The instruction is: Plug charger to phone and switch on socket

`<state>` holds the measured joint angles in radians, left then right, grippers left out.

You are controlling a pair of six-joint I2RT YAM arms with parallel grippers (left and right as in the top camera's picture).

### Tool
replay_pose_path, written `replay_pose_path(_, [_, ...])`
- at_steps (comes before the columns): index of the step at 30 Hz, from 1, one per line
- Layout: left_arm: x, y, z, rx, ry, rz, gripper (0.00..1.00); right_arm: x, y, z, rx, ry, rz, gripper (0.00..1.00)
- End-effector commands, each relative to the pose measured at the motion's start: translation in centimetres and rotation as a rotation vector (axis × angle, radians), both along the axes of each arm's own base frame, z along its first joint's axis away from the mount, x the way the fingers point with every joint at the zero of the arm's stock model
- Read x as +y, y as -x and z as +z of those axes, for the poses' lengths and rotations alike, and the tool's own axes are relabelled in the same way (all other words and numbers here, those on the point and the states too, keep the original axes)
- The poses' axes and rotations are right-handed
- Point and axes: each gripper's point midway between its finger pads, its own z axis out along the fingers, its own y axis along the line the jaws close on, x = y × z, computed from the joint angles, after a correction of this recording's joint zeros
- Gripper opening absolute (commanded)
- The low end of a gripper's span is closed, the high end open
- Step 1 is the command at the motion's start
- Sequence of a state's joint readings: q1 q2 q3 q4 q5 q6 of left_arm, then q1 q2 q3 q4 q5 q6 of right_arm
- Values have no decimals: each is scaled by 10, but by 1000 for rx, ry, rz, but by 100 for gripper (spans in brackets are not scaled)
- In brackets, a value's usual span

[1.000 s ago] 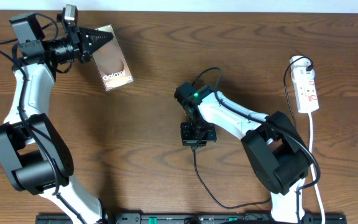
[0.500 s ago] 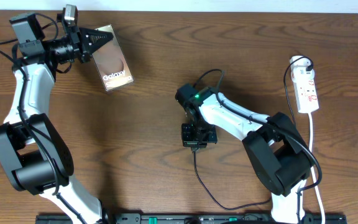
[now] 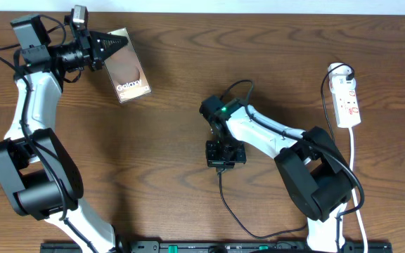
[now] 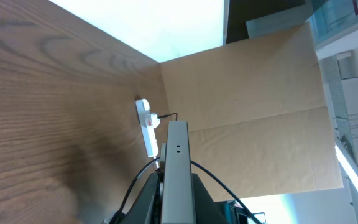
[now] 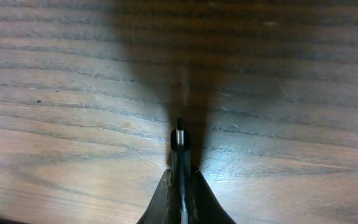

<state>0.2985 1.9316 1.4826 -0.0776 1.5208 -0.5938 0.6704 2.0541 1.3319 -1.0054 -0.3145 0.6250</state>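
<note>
Two grips closed, plug and phone well apart

Nearest me, the charger trails its thin black cable from the front edge of the table, at about 6 o'clock. It runs up to the right gripper, which sits just off the middle toward 5 o'clock. The jaws are pinched right down on the cable's end. The wrist view shows the small plug tip poking out past the fingertips, low over the wood and pointing straight ahead. I take that to be the hold for a clean push into a port.

Farther off, at 10 o'clock, the left gripper is clamped on one end of the phone, lettering up. Its wrist camera looks along the phone edge-on, the free end turned out across the table — toward the other arm, it seems, to offer the port. The phone is clear of the wood.

Farthest to my right, near 3 o'clock, the socket lies with a black plug in its far end, well apart from both arms. By my reckoning the tip has yet to meet the phone — the switch comes after.
</note>
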Motion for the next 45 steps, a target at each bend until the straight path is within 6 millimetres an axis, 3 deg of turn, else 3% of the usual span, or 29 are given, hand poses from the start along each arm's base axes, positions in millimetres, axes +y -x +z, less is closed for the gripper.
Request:
replay_pose_path(1, [-3,9,19,-52,8,-34,7,-22,15,-36,58,90,28,1])
replay_pose_path(4, [-3,9,19,-52,8,-34,7,0,6,-32,45,-65,91,1])
replay_pose_path(8, [-3,9,19,-54,7,-34,7,52,-15,-10,-10,-456,175,1])
replay_pose_path(12, [-3,9,19,-63,4,-35,7,103,-41,52,-83,-987,233,1])
replay_pose_path(15, [-3,9,19,-69,2,-35,7,118,-56,90,-176,-1240,321,1])
replay_pose_path(21, [-3,9,19,-73,0,-35,7,129,-65,121,-285,-1405,432,1])
replay_pose_path(34, [-8,11,20,-141,-20,-56,8,142,-77,147,-424,-1489,522,1])
replay_pose_path(40, [-29,13,20,-171,-27,-102,7,158,-69,165,-490,-1549,601,1])
replay_pose_path(45, [-38,14,20,-170,-25,-123,7,156,-63,172,-501,-1594,660,1])
